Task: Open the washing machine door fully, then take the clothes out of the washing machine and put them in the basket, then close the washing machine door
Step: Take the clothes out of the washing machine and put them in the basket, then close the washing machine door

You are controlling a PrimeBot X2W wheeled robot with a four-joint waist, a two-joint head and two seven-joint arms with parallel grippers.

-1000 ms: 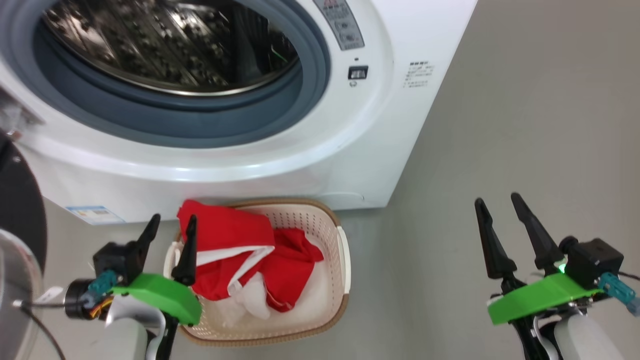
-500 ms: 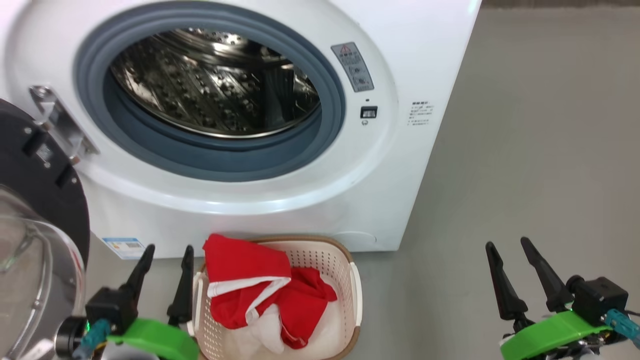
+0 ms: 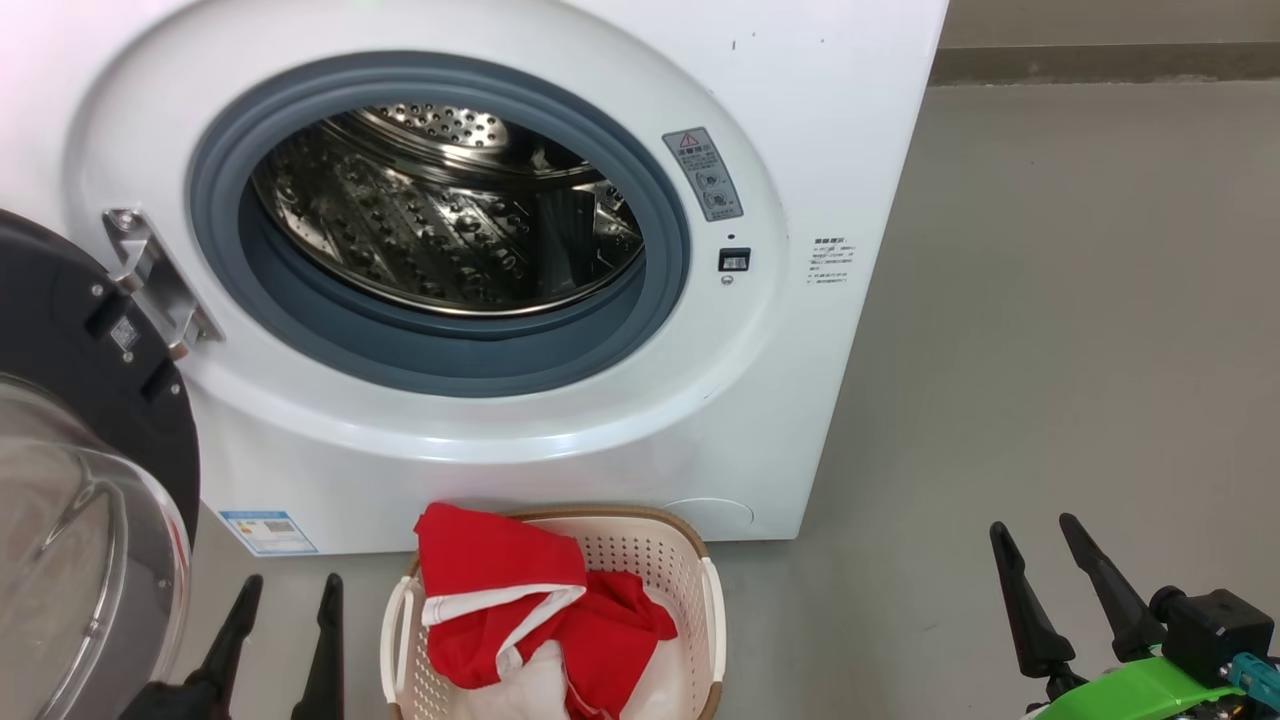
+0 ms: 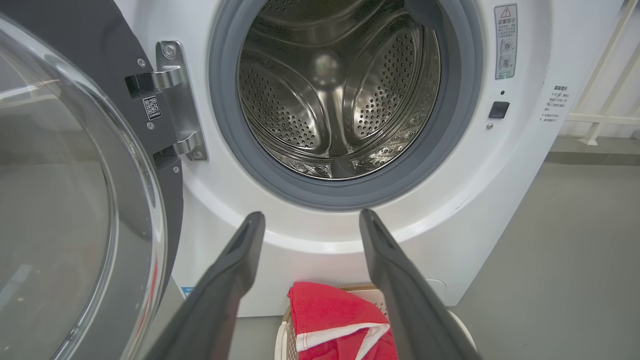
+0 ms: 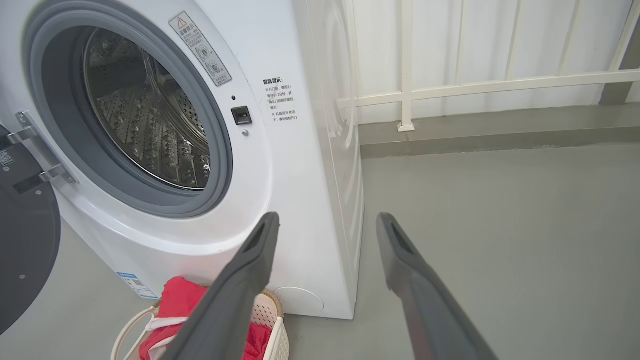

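Grey floor point(image 3: 1050, 350) stretches away to the right of the washing machine point(image 3: 820, 120), and a white railing point(image 5: 450, 85) runs behind its right side. The machine's round mouth stands uncovered, and the steel drum point(image 3: 450, 240) inside looks bare of fabric. To the machine's left the washing machine door point(image 3: 60, 330) hangs wide on its hinge, its black rim and bulging glass turned toward the robot. Just before the machine's lower front sits the basket point(image 3: 670, 560). The clothes point(image 3: 500, 560) lie heaped in it, one red fold draped over the rim nearest the machine. The left claw point(image 3: 292, 580) hovers in front of the machine between door and basket, fingers spread and holding nothing. The right claw point(image 3: 1032, 523) hovers off the machine's right front corner, likewise spread and empty. By my reading the unloading is done and closing the door is the step in hand. The left claw, nearer the door, would need to get behind the rim's outer edge and sweep it round until it latches. The door's far side and the basket's near end are cut off in the head view, and the machine's small labels are too fine to read.
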